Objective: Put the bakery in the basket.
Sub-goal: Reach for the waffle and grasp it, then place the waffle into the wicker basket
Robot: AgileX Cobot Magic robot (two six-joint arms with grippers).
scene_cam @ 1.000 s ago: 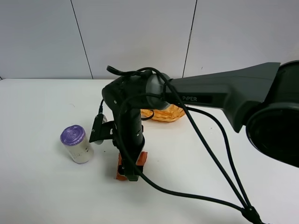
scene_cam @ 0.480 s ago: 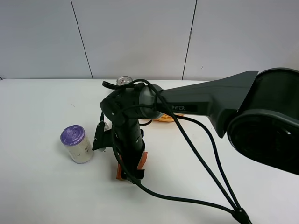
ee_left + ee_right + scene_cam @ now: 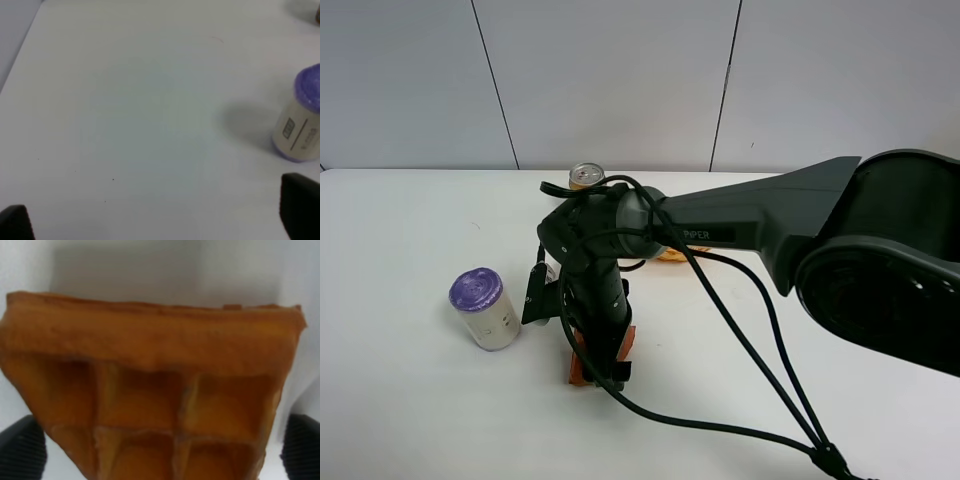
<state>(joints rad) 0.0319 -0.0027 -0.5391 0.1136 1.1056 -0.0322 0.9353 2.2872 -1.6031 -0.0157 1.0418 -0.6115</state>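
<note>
The bakery, an orange-brown waffle wedge (image 3: 627,341), lies on the white table under my right arm and fills the right wrist view (image 3: 150,370). My right gripper (image 3: 601,368) is down over it and open, with one finger on each side of the wedge (image 3: 160,452). The golden wicker basket (image 3: 669,256) is behind the arm, and only a sliver of it shows. My left gripper (image 3: 157,222) is open and empty over bare table; it is out of the high view.
A cream container with a purple lid (image 3: 485,308) stands left of the waffle and also shows in the left wrist view (image 3: 301,121). A can (image 3: 586,176) stands at the back by the wall. The right arm's cables (image 3: 740,340) trail across the table.
My right arm has shifted slightly left and settled lower over the waffle. It now hides most of the basket, and the can behind it has come into view.
</note>
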